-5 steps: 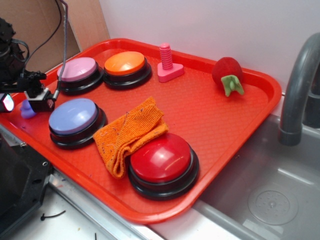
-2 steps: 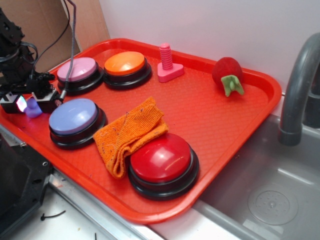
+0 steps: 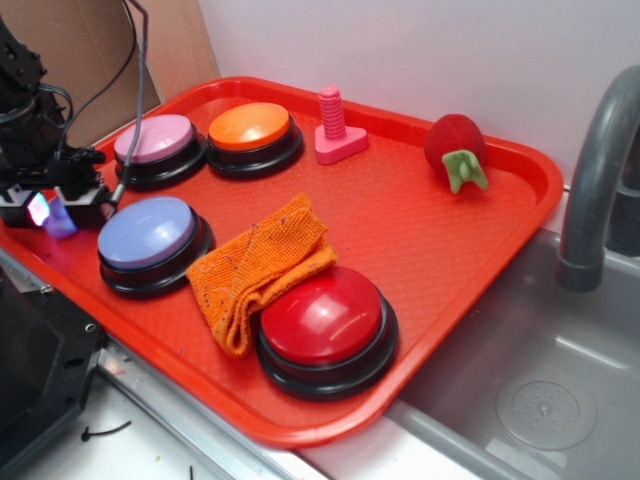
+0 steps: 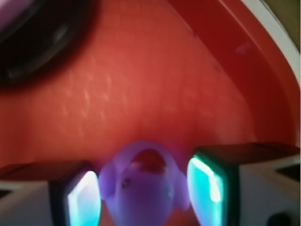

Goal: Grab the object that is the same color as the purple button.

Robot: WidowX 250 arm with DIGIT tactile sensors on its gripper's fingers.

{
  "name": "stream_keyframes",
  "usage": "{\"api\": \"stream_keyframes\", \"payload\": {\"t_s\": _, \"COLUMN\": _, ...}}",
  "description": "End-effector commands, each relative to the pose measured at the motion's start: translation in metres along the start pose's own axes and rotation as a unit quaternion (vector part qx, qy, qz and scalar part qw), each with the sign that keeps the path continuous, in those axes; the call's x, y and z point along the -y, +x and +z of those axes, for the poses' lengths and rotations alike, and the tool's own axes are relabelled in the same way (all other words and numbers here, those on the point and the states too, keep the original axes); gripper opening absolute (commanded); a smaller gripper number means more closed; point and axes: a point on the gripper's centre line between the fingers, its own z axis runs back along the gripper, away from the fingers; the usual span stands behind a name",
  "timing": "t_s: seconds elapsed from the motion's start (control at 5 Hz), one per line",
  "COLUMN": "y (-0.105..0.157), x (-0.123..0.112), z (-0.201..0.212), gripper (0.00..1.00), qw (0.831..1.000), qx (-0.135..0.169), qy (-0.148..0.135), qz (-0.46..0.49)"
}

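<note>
Purple and very small, the rubber duck (image 3: pixel 62 222) sits on the red tray (image 3: pixel 440 250) at its far left edge, between the two fingers of the claw (image 3: pixel 55 208). From the wrist view, the duck (image 4: pixel 141 188) fills the gap between the glowing finger pads (image 4: pixel 207 188), with its sides very near or touching them; whether the claw has actually clamped onto it cannot be told. The duck appears to rest on the tray floor, just inside the raised rim.

Just beside the claw, toward the tray's middle, is the purple button (image 3: pixel 150 238), a dome on a black base. Behind it stand a pink button (image 3: pixel 158 145) and an orange button (image 3: pixel 252 130). A folded orange cloth (image 3: pixel 258 268) lies between the purple button and a red button (image 3: pixel 325 325), touching both. A pink bolt-shaped toy (image 3: pixel 335 128) and a red plush strawberry (image 3: pixel 456 148) sit near the back edge.
</note>
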Motion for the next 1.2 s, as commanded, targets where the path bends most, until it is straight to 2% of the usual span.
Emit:
{"api": "stream_keyframes", "payload": {"t_s": 0.0, "y": -0.002, "x": 0.043, "z": 0.085, "gripper": 0.00, "qw": 0.997, "qx": 0.040, "qy": -0.048, "qz": -0.047}}
{"api": "stream_keyframes", "payload": {"t_s": 0.2, "y": -0.004, "x": 0.074, "z": 0.129, "gripper": 0.00, "qw": 0.994, "qx": 0.028, "qy": -0.090, "qz": -0.062}}
{"api": "stream_keyframes", "payload": {"t_s": 0.4, "y": -0.005, "x": 0.104, "z": 0.166, "gripper": 0.00, "qw": 0.991, "qx": 0.020, "qy": -0.105, "qz": -0.083}}
{"api": "stream_keyframes", "payload": {"t_s": 0.6, "y": 0.000, "x": 0.137, "z": 0.193, "gripper": 0.00, "qw": 0.989, "qx": 0.017, "qy": -0.109, "qz": -0.099}}
{"api": "stream_keyframes", "payload": {"t_s": 0.8, "y": 0.001, "x": 0.153, "z": 0.213, "gripper": 0.00, "qw": 0.985, "qx": 0.030, "qy": -0.126, "qz": -0.114}}
{"api": "stream_keyframes", "payload": {"t_s": 1.0, "y": 0.003, "x": 0.164, "z": 0.214, "gripper": 0.00, "qw": 0.983, "qx": 0.029, "qy": -0.119, "qz": -0.139}}
